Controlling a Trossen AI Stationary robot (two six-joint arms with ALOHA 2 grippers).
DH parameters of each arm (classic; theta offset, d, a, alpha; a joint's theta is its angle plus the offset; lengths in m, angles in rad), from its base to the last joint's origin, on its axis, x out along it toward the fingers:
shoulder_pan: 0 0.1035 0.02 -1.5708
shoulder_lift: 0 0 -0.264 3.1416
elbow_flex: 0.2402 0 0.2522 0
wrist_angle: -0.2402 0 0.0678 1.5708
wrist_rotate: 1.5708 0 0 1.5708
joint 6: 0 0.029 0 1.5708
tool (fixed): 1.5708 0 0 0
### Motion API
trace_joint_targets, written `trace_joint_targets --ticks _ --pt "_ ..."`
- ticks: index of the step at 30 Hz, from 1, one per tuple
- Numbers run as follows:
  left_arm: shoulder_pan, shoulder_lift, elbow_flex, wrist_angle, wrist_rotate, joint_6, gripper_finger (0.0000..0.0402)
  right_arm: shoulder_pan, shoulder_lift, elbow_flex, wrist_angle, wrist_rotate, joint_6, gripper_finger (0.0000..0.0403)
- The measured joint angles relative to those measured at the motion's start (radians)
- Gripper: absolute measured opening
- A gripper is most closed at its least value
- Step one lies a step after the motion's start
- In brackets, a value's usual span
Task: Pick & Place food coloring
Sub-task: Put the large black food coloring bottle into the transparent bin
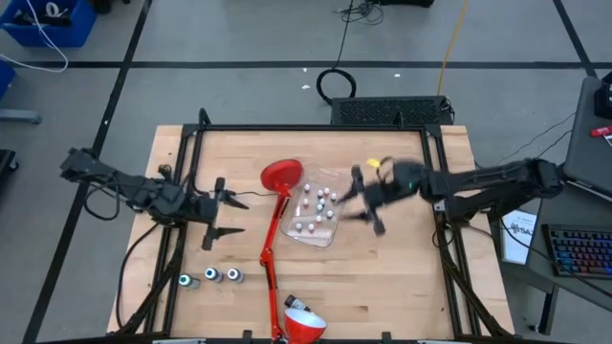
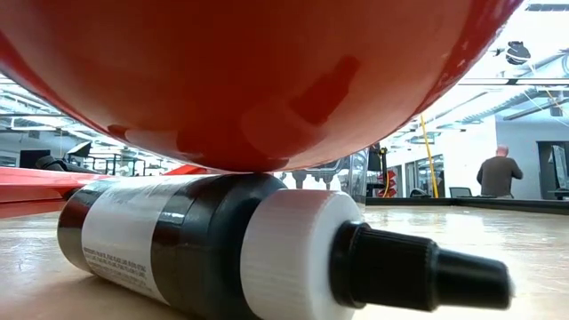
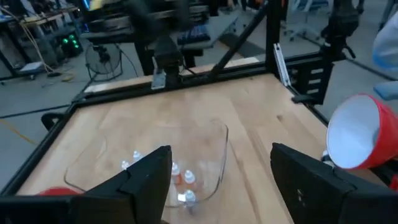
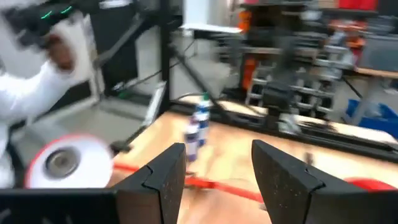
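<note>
A: Left gripper (image 1: 222, 209) is hovering with its jaws spread wide and nothing between them. Three dark round bottles (image 1: 210, 277) are standing just behind and to one side of those jaws, near the table edge.

B: They're looking light and hard, likely slick plastic. I'd be pinching across the dark body, below the cap.

A: Ahead of the left jaws, the clear tub (image 3: 217, 163) is holding the tiny white-topped bottles (image 1: 316, 205), spread out with gaps between them.

B: Those will be tipping easily; taking one by the cap from above seems safest.

A: Beyond the tub, the right gripper (image 1: 366, 204) is hanging with jaws parted and empty, the tub just in front of them.
</note>
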Motion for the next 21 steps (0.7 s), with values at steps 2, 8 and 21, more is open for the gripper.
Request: trace_joint_targets --ticks 2,8,21 --pt "0.000 -0.050 -0.056 0.040 -0.001 0.000 0.0271 0.127 0.034 0.011 -0.014 0.114 -0.065 0.0171" --pt "0.000 -0.127 -0.141 0.114 -0.001 0.002 0.0271 0.426 0.238 0.197 -0.235 0.444 -0.135 0.0171" --pt "0.000 -0.104 -0.152 0.117 0.001 -0.143 0.0271 0.627 0.592 0.321 -0.422 0.482 0.479 0.0171"
